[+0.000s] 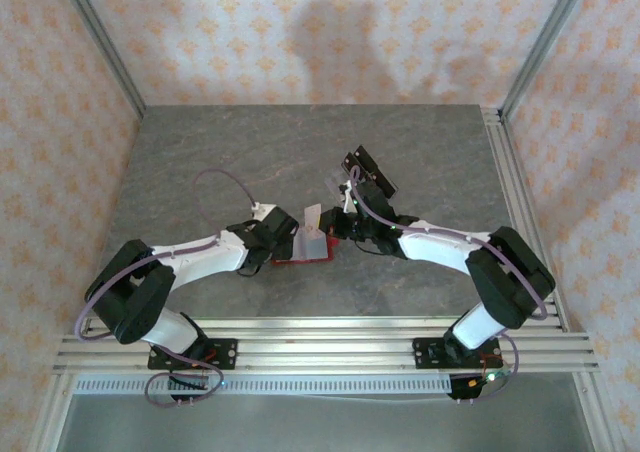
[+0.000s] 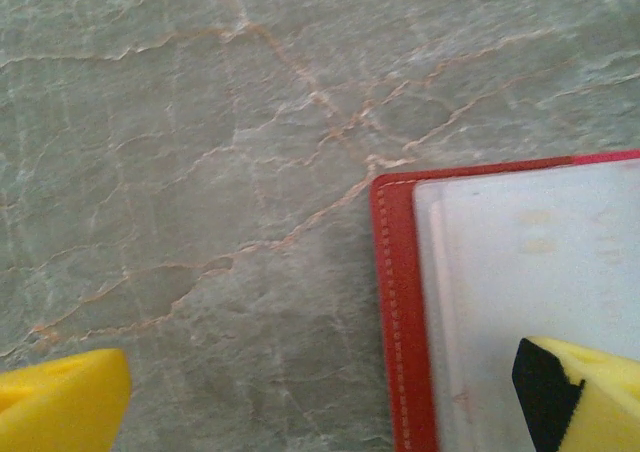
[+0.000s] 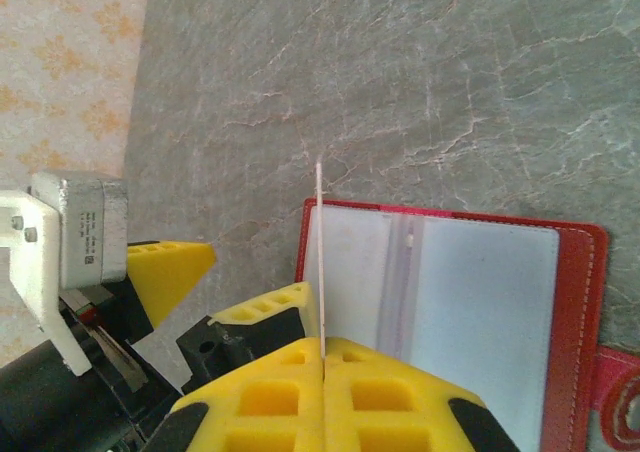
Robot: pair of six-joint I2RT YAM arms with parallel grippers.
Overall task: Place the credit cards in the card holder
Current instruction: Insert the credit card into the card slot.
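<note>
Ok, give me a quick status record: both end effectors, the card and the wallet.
card holder: spread open, flat on the table
right end effector: shut on a credit card
card pose: upright on edge, over one end of the holder
left end effector: open, one finger over the holder's pale pocket, the other over bare table
insertion: cannot tell if begun

Robotics lab test cell. Evidence: two white/black robot arms, left arm & right arm, bolted to slotted alu rails at the near edge of a grey stone-look tabletop. Alu extrusion posts frame the cell, w/ patterned backdrop panels as walls on 3 sides. Exposed purple cable loops off the left arm; more wiring at both bases.
</note>
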